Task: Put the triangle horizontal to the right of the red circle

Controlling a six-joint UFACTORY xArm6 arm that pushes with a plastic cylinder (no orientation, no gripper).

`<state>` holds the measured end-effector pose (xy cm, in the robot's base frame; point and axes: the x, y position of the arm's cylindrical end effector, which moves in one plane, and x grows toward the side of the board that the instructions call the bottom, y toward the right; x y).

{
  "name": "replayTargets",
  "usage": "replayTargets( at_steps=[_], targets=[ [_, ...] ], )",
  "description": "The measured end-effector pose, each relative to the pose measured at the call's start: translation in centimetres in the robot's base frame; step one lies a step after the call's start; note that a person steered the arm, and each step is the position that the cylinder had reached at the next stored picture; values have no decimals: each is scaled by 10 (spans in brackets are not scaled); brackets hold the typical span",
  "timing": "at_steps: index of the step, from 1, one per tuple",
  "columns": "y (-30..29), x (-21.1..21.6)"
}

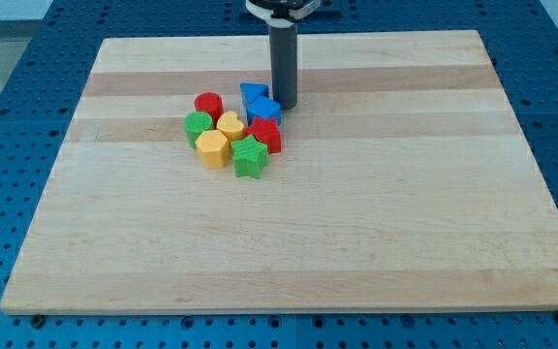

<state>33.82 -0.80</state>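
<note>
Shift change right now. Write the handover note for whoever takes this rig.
My tip: down on the board, at the right edge of the block cluster, next to the blue cube.
Blue triangle: just right of the red circle, slightly higher in the view, a small gap between them.
Done: triangle is on the circle's right.
Left: level it with the circle; check the row line.
Other blocks crowd below.
</note>
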Motion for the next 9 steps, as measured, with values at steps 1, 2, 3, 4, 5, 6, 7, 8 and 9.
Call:
replayTargets(
  at_steps=[1, 2, 3, 4, 5, 6, 7, 8, 9],
  targets=[
    [8, -11],
    [7, -19],
    [-15, -25],
    [-31, -26],
    [-31, -25],
    [-31, -17],
    [-37, -11],
    [-45, -10],
    [-46, -10]
  ],
)
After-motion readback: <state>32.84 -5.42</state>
